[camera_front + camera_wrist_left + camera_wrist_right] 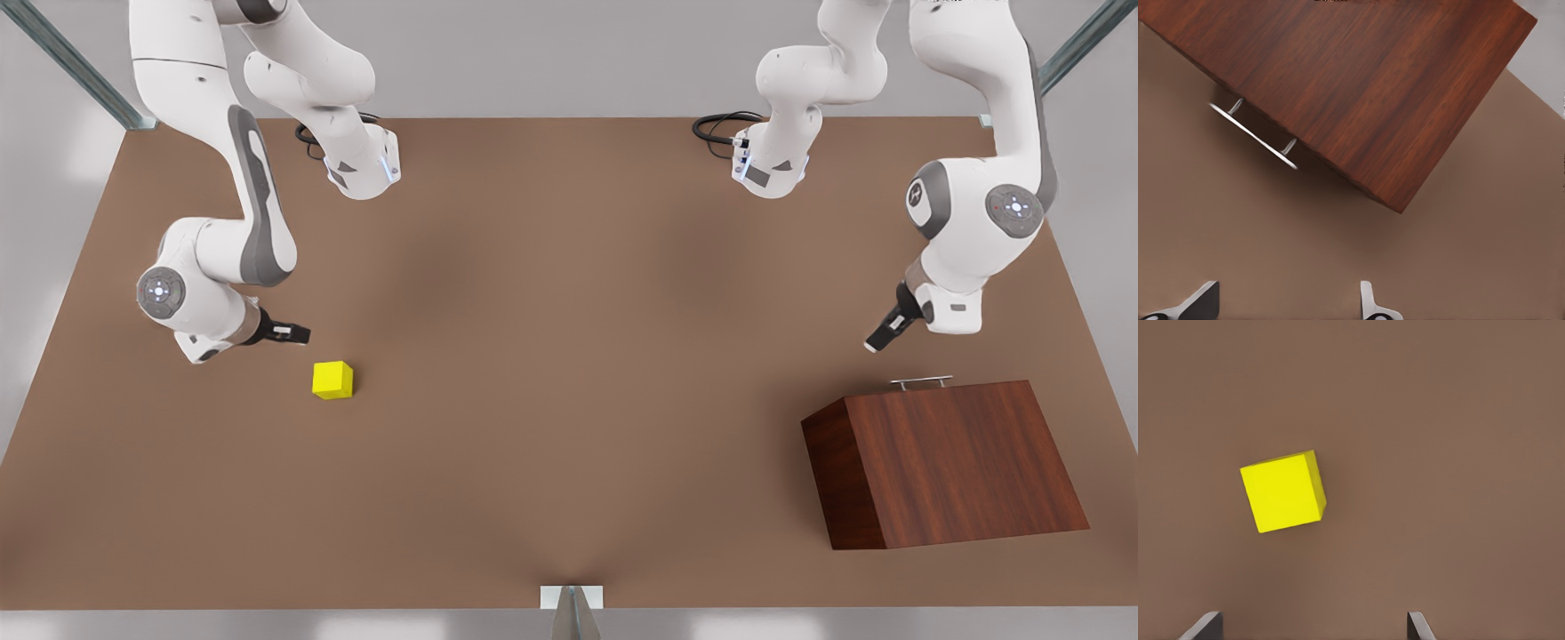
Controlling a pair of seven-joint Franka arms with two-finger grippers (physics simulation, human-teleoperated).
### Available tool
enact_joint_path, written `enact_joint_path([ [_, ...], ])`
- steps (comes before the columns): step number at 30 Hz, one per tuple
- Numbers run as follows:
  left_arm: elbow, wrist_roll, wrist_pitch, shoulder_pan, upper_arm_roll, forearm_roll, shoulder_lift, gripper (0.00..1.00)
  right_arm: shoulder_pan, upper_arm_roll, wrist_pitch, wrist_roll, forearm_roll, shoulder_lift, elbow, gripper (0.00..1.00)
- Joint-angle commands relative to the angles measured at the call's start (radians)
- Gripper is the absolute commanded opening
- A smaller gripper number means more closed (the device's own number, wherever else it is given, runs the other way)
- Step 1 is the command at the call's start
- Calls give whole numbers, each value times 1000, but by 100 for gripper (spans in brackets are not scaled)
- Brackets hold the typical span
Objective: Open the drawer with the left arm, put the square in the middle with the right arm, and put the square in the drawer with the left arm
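Front view: both arms poised over the brown table (569,356).
Left gripper (876,341), fingers wide, hangs near the drawer's handle (921,382); right gripper (298,334), spread wide, sits just beside the square (332,380).

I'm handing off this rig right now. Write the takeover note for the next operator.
Left end effector: open, empty, hovering near the handle of the drawer, not touching.
Right end effector: open, empty, beside the square, apart from it.
Drawer shut in the cabinet on the front view's right. Square on the table on the front view's left.
Done: nothing.
Left: open drawer, move square to the middle, place it in drawer.
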Motion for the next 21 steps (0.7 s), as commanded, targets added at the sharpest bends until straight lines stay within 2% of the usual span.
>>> enact_joint_path([
  [1,-44,-981,217,-8,4,5,-12,100,20,-1,216,-76,-17,6,-31,100],
  [5,-172,-1027,318,-8,38,8,-72,100,54,-1,305,-7,-26,87,-39,100],
  [11,-238,-1059,392,-6,71,9,-75,100,46,1,472,64,-6,189,-56,100],
  [21,-273,-1058,490,11,84,12,-9,100,52,22,482,57,57,229,-40,100],
])
